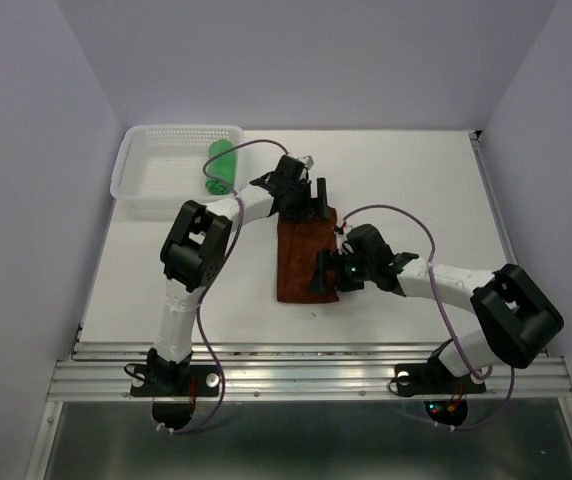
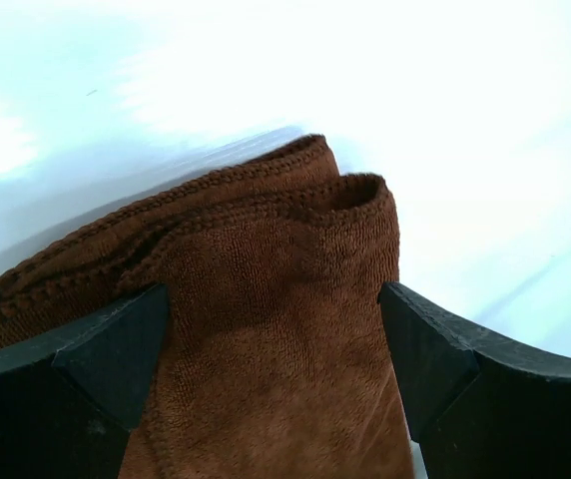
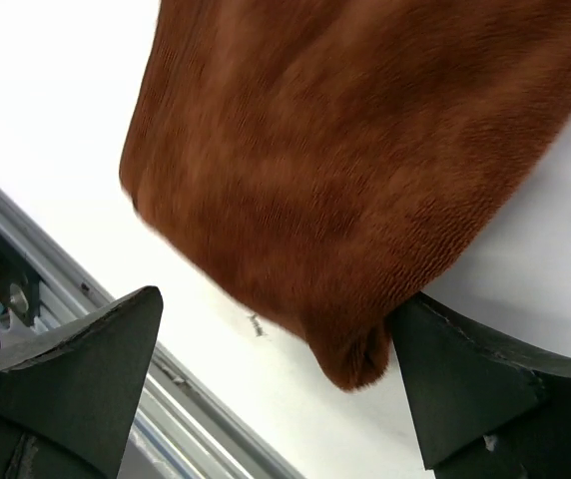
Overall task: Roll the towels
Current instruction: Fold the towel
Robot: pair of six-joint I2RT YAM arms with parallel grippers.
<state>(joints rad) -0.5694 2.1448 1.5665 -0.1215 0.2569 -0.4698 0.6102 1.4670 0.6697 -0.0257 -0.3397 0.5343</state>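
The rust reddish-brown towel [image 1: 301, 265] lies flat as a folded strip in the middle of the table. My left gripper [image 1: 306, 205] is at its far end, open. In the left wrist view its fingers [image 2: 106, 359] straddle only part of the width of the rust towel [image 2: 266, 259]. My right gripper [image 1: 324, 272] is at the near right corner, open. In the right wrist view that corner of the rust towel [image 3: 345, 150] sits against the right finger [image 3: 455, 389], with bare table between the jaws. The green towel [image 1: 220, 165] lies rolled in the basket.
A white perforated basket [image 1: 156, 165] stands at the back left of the white table [image 1: 436, 190]. An aluminium rail [image 1: 316, 375] runs along the near edge, close to the rust towel's near end. Purple cables loop over both arms.
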